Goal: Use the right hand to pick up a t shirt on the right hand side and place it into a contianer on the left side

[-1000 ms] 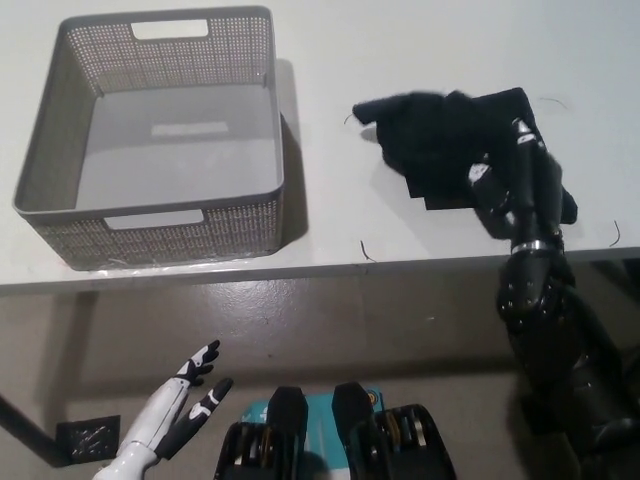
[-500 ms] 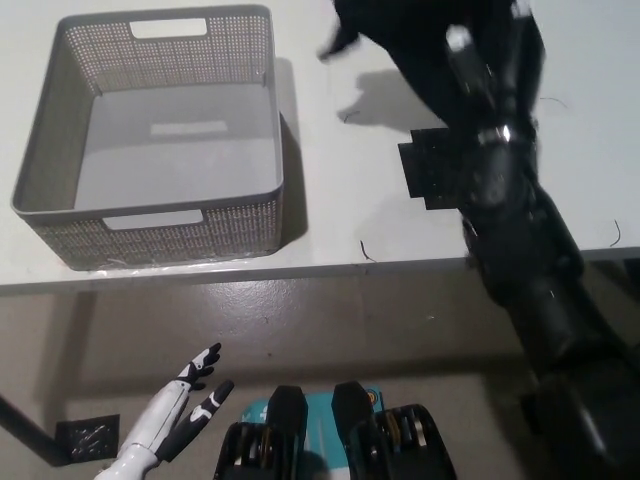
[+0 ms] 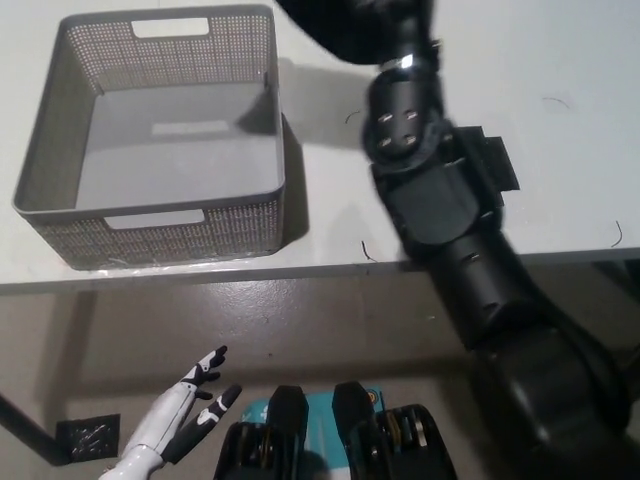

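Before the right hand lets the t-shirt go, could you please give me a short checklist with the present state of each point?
1. T-shirt lifted off the table: ok, it hangs at the picture's top edge.
2. Right hand's hold on the t-shirt: cannot tell, the hand is lost against the black cloth at the top edge.
3. T-shirt over the basket: not ok, it is over the basket's right rim and the table beside it, not the middle.
4. Basket empty: ok, only its bare grey floor shows.
5. Left hand out of the way: ok, it rests low, below the table edge, fingers apart.
6. Another black cloth on the table: ok, it lies flat beside the arm.
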`<state>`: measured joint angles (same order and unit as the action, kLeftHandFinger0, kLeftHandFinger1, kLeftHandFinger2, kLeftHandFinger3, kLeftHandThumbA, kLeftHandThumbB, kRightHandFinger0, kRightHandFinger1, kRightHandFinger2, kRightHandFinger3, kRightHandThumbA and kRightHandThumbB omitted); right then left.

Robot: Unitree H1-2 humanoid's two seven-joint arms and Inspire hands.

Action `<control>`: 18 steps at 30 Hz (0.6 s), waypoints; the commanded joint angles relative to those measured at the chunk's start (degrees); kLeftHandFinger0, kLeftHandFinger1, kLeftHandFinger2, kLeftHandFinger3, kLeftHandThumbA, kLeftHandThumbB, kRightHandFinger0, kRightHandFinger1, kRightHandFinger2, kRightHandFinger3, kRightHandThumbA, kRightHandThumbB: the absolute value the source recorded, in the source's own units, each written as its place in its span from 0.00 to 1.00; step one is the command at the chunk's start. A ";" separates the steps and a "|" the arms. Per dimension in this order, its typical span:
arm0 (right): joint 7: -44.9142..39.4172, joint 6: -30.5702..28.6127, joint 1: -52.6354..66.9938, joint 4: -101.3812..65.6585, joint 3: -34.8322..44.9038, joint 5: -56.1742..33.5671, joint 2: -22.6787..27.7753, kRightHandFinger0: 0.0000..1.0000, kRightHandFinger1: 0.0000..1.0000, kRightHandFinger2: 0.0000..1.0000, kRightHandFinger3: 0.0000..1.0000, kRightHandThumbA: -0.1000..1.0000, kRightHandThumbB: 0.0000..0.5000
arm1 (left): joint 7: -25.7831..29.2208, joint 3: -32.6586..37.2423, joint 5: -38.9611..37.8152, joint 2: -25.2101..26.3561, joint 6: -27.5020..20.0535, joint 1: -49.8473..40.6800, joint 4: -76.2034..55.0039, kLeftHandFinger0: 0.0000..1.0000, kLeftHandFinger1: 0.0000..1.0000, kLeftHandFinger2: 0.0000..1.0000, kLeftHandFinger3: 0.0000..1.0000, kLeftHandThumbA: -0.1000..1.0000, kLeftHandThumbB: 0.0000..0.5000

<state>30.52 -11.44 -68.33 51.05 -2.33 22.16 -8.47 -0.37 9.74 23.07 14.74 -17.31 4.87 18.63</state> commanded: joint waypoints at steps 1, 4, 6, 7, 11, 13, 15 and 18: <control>-3.25 -3.61 -4.07 0.24 -2.12 -2.04 -3.05 0.24 0.33 0.46 0.67 0.00 0.48 | -0.56 1.11 0.69 0.09 -0.23 0.36 -2.00 0.81 0.91 1.00 1.00 1.00 0.73; -4.07 -4.25 -5.00 4.56 -3.74 -1.82 -5.65 0.42 0.47 0.58 0.71 0.00 0.45 | -1.20 1.85 0.32 0.06 -0.95 0.82 -1.52 0.83 0.93 1.00 1.00 1.00 0.70; -5.10 -4.34 -5.52 6.66 -3.83 -2.99 -6.61 0.44 0.51 0.62 0.73 0.00 0.40 | -1.89 2.16 -0.84 -0.32 -1.10 1.18 -1.62 0.83 0.93 1.00 1.00 1.00 0.67; -5.75 -3.59 -5.88 7.62 -3.89 -3.42 -6.93 0.49 0.55 0.66 0.77 0.00 0.36 | -2.12 2.31 -1.18 -0.34 -1.18 1.49 -1.54 0.84 0.93 1.00 1.00 1.00 0.67; -6.89 -1.95 -6.05 9.90 -4.04 -3.94 -7.69 0.51 0.58 0.72 0.78 0.00 0.36 | -3.37 3.29 -0.97 -0.54 -0.31 2.23 -2.09 0.86 0.95 1.00 1.00 1.00 0.65; -6.85 -2.59 -6.56 12.87 -4.67 -3.47 -8.13 0.53 0.60 0.74 0.78 0.00 0.36 | -3.87 3.56 -0.96 -0.69 0.38 2.68 -2.38 0.85 0.95 1.00 1.00 1.00 0.65; -7.61 -2.85 -6.94 15.35 -5.03 -3.55 -8.46 0.58 0.66 0.77 0.78 0.00 0.34 | -4.24 3.70 -1.20 -0.81 0.14 3.01 -2.81 0.85 0.94 1.00 1.00 1.00 0.63; -8.72 -3.38 -7.42 18.52 -5.00 -4.25 -8.72 0.63 0.70 0.80 0.80 0.00 0.32 | -4.81 3.97 -0.70 -0.81 0.88 3.13 -3.48 0.87 0.97 1.00 1.00 1.00 0.67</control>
<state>23.88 -12.07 -70.43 67.62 -7.02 19.76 -16.02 -3.71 13.12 22.98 13.91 -17.08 6.71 17.34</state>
